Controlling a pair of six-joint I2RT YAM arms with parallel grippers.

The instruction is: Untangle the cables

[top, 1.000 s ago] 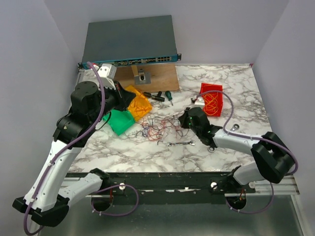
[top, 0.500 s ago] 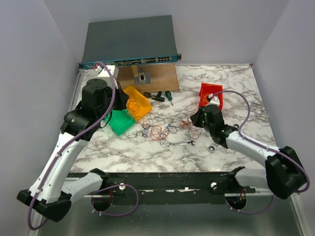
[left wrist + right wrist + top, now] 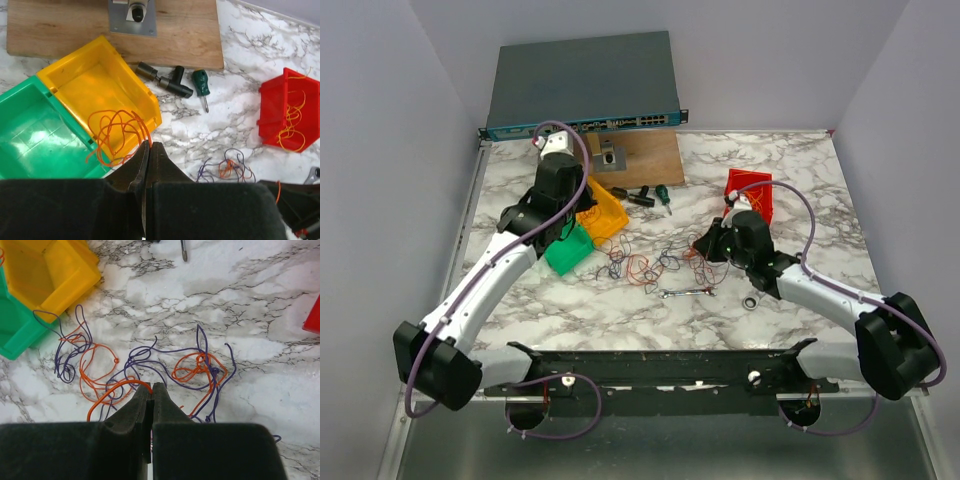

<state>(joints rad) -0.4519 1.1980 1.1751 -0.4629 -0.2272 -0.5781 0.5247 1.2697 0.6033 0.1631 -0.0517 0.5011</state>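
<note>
Left gripper (image 3: 586,222) reads closed to me from above, over the yellow bin (image 3: 613,208); right gripper (image 3: 706,248), also closed, sits at the right edge of the cables (image 3: 645,265), a thin curly tangle mid-frame on the marble table (image 3: 800,160). Left wrist: jaws pinch orange loops (image 3: 112,131) hanging over that glossy plastic bin, a green bin (image 3: 35,135) just beside it; the red bin (image 3: 272,100) at right holds orange wire (image 3: 292,125). Right wrist: jaws pinch an orange strand (image 3: 112,390), purple curls (image 3: 165,352) just above.

right pincer (image 3: 151,386) closed on orange cable (image 3: 117,386), purple cables (image 3: 167,349) strewn
</note>
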